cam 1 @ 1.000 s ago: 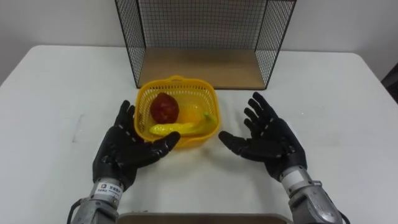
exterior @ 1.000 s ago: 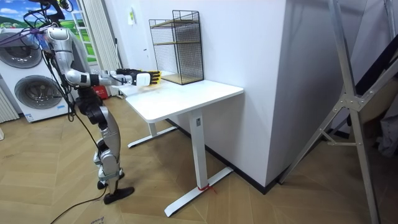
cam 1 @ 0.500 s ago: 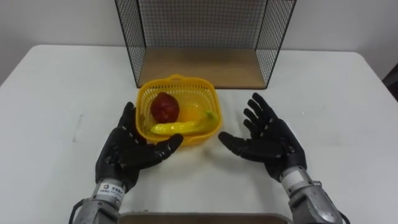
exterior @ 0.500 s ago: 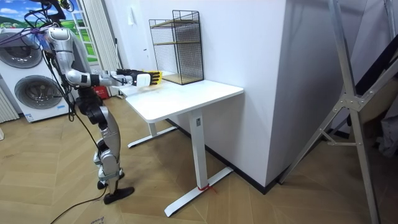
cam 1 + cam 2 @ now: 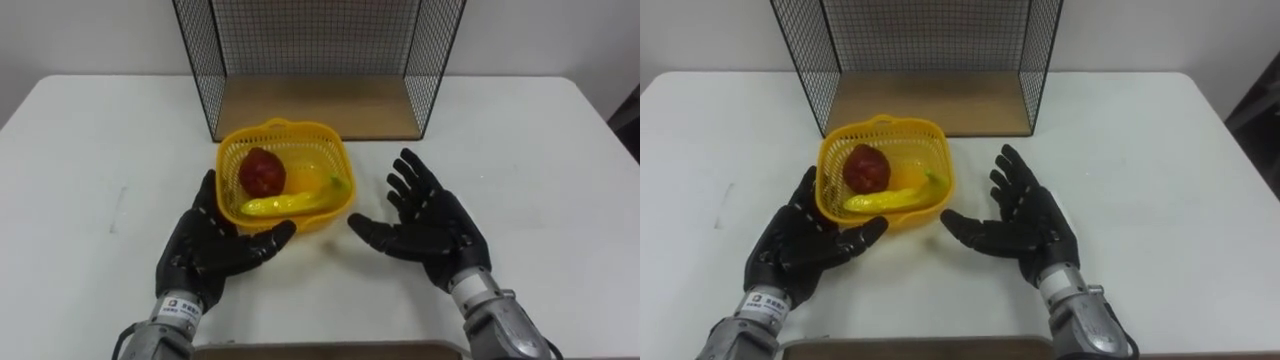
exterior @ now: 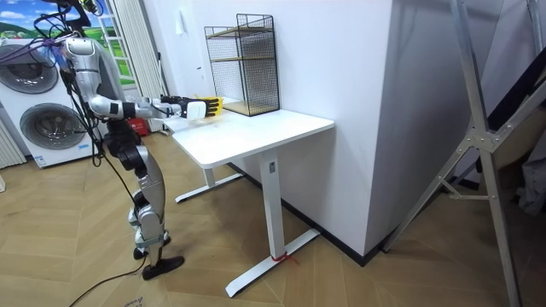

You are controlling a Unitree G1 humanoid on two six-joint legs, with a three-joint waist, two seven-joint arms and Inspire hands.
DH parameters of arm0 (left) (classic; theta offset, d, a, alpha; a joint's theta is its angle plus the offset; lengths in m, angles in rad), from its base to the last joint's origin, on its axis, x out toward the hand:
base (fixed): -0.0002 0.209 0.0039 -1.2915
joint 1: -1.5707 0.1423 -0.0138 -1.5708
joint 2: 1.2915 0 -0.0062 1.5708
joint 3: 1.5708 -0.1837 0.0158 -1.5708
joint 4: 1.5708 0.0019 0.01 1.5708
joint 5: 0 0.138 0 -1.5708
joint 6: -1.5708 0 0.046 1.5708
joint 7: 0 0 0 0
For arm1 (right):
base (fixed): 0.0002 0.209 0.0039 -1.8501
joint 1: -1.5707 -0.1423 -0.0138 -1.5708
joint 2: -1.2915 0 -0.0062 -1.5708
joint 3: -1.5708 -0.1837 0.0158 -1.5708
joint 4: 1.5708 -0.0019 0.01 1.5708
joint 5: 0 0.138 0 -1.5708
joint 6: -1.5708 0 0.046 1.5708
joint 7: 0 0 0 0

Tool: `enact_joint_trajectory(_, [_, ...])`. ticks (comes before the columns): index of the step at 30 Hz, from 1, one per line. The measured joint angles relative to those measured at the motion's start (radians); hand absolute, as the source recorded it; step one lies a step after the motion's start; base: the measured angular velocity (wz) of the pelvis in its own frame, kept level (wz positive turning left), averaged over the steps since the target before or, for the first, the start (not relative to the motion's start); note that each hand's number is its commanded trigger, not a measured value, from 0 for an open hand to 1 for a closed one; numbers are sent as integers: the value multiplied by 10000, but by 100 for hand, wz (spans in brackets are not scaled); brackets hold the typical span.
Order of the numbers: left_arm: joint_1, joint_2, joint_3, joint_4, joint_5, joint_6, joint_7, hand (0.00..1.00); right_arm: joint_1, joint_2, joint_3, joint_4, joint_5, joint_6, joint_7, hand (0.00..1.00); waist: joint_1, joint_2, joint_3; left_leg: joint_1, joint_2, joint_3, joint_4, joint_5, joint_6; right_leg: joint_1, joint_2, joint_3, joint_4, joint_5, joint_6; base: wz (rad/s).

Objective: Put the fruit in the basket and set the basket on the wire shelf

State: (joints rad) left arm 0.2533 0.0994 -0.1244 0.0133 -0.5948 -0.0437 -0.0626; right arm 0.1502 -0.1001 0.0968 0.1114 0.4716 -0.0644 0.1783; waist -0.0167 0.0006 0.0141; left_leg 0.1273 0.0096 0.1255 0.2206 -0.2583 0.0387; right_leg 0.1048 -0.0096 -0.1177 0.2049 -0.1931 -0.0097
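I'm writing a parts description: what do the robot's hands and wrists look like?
Both the left hand and right hand are black, human-shaped, with smooth, slightly shiny palms and fingers. Each ends in a silver-grey metal wrist; the left wrist carries a small white label with dark print.

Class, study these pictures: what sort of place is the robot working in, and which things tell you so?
Probably a home-style laundry or utility room: washing machines stand behind the robot, the floor is wood-patterned, and a white table with a wire shelf stands against the wall.
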Motion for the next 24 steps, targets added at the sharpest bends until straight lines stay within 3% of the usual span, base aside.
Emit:
enact_joint_trajectory(10, [-316, -38, -408, 0, -3, 230, -91, 0, -785, 237, 371, -15, 851, 12, 0, 0, -31, 99, 19, -123, 5, 37, 21, 0, 1, -212, -20, 38, 155, 0, 0, -2])
enact_joint_trajectory(24, [-433, -93, -376, 4, 203, 253, -160, 0, -819, 230, 499, -8, 1173, 12, 94, 0, -1, 117, 41, -80, 15, 76, 42, 1, 1, -193, -17, 82, 160, -1, -1, -1])
